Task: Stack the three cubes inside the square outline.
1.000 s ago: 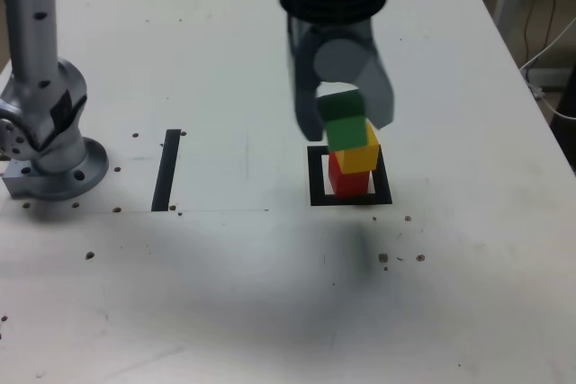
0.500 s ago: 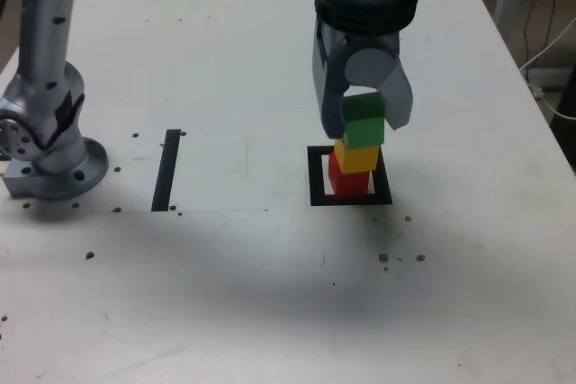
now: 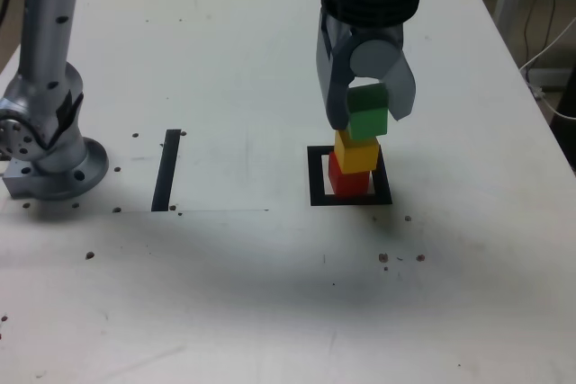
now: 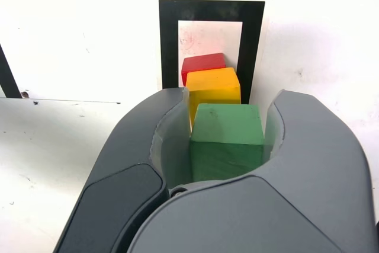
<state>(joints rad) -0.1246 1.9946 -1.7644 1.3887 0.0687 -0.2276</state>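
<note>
The green cube (image 3: 367, 121) was clamped between the jaws of the gripper (image 3: 369, 119) — both faces were seen pressed against its sides in the wrist view — and it was held directly above the yellow cube (image 3: 356, 152); whether the two were touching could not be told. The yellow cube was stacked on the red cube (image 3: 346, 178), which was seated inside the square outline (image 3: 317, 177) on the white table (image 3: 234, 60). A straight black strip (image 3: 167, 169) was seen well apart, toward the exterior view's left.
</note>
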